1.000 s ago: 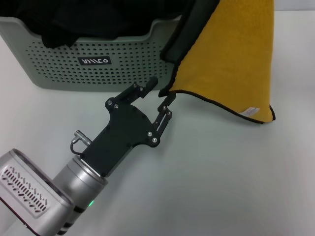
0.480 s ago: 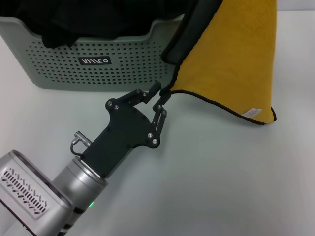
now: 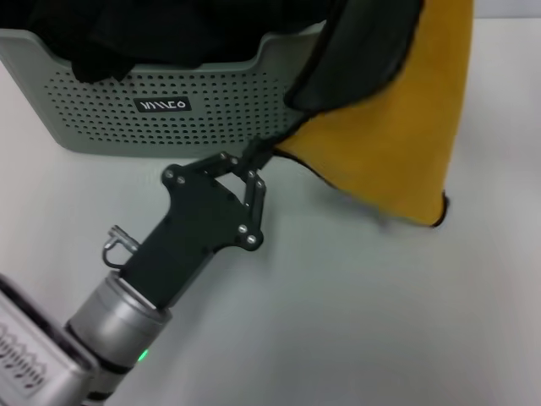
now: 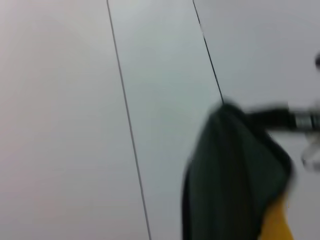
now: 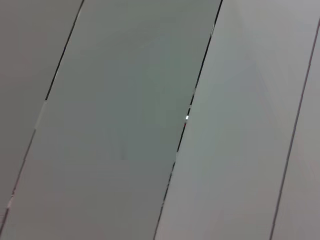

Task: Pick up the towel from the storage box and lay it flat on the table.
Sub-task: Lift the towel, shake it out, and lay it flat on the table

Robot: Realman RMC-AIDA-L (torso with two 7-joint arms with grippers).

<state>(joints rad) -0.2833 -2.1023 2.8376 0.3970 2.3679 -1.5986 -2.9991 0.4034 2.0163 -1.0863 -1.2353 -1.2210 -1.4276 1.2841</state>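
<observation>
Towel [image 3: 389, 144] corner is pinched by the left gripper [image 3: 260, 157], whose fingers are drawn narrow on the lower edge of the cloth, right in front of the storage box [image 3: 211, 101]. The black gripper body and silver wrist are angled up from the lower left of the head view, above the table [image 3: 380, 321]. From the pinched corner the towel is seen spreading up and to the right, hanging in the air, mustard face toward the camera, grey reverse side folded over at the top. Its lowest corner is seen over the white tabletop to the right of the box; contact with the surface cannot be told. In the left wrist view the towel [image 4: 235, 175] is shown as a dark grey drape with a bit of yellow at its lower edge. Black fabric [image 3: 161, 34] is piled inside the sage-green box, at the back left of the table. The right gripper is shown at the right edge of the left wrist view; only pale panels with dark seams are shown by the right wrist camera.
</observation>
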